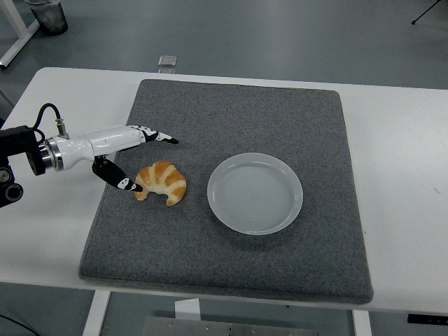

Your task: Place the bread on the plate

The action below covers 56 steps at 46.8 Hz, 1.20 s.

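A golden croissant (163,182) lies on the grey mat (231,98), left of a round white plate (255,193) that holds nothing. My left hand (148,159) reaches in from the left and straddles the croissant's left end. Its fingers (157,135) are spread out above the bread and the thumb (119,178) points down beside the bread's left tip. The hand is open and grips nothing. The right arm is out of view.
The grey mat covers most of the white table (406,161). A small grey block (166,61) sits past the table's far edge. A table leg and a dark bin (47,15) stand on the floor at the top left.
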Tool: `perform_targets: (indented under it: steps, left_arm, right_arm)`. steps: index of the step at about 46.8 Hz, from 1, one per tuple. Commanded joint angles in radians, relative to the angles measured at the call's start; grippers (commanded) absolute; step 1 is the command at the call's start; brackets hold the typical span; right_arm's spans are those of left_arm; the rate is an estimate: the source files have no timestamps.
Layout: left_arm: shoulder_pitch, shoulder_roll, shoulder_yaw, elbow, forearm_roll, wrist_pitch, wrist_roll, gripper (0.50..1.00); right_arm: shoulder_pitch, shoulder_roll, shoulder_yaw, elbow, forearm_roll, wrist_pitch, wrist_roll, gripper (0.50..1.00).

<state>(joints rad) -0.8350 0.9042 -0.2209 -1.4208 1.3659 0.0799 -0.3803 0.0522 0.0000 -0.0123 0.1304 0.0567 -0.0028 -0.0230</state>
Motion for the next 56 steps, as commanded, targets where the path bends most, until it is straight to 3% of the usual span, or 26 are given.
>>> perform_targets:
  steps: [1,34,56]
  left_arm:
    - [0.002,-0.016,0.0,0.0,0.024,0.0,0.001,0.994]
    - [0.004,-0.133,0.002,0.102,0.07,0.0,0.008,0.994]
    - [0.007,-0.153,0.012,0.117,0.081,-0.003,0.009,0.994]
  right_arm:
    - [0.0,0.0,0.0,0.0,0.0,0.0,0.0,0.952]
    - [0.0,0.0,0.0,0.0,0.0,0.001,0.0,0.952]
    - [0.0,0.0,0.0,0.0,0.0,0.0,0.0,0.954]
